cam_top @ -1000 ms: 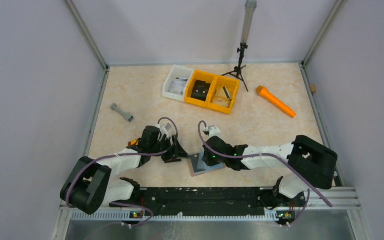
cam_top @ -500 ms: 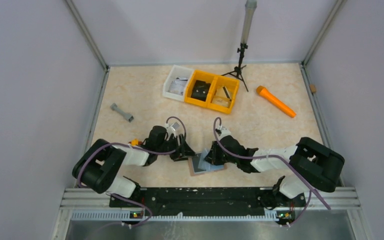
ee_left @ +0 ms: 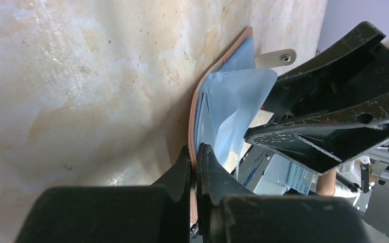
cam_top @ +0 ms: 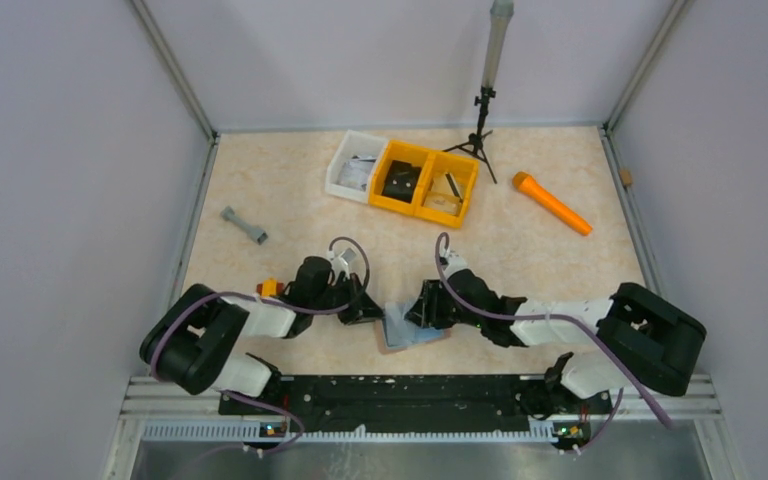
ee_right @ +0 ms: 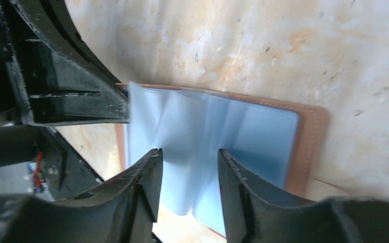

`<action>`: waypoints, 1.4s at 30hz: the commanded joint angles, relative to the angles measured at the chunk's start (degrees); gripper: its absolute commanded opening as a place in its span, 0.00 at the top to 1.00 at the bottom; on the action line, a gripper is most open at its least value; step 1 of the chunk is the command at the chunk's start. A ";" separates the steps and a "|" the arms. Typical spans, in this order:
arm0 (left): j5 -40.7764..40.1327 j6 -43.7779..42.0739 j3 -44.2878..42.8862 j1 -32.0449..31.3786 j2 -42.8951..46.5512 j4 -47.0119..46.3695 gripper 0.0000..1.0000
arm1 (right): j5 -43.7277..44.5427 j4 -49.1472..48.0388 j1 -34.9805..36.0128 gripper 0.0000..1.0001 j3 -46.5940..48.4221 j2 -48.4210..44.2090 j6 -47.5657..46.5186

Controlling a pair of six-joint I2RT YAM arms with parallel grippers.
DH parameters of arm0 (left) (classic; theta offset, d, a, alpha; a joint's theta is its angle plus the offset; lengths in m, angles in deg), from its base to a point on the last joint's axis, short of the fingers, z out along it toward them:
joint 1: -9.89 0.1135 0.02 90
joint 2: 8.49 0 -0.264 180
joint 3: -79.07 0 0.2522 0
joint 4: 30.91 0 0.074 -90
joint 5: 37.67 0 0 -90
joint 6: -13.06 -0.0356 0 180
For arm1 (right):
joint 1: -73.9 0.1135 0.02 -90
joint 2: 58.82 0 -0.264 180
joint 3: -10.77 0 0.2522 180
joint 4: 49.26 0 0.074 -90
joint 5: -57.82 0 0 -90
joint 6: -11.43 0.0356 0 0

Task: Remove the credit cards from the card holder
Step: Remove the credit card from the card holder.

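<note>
**Item: reddish-brown, leather-like folding card holder [cam_top: 415, 331], open with its pale blue-grey inside up, on the beige marbled tabletop [cam_top: 290, 200] at near centre, between the two arms.**

Left gripper [cam_top: 372, 313]: pinched tight on the holder's left edge, which curls up off the surface; a second ago its fingers stood apart beside that edge. Right gripper [cam_top: 419, 312]: fingers parted to a middling gap low over the blue pockets, gripping nothing; earlier they were closed. Credit cards: not discernible.
</note>
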 commanded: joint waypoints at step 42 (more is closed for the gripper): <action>-9.55 -8.96 -16.98 -1.05 19.06 46.93 1.00 | 24.18 17.40 17.69 0.32 27.34 11.01 -14.68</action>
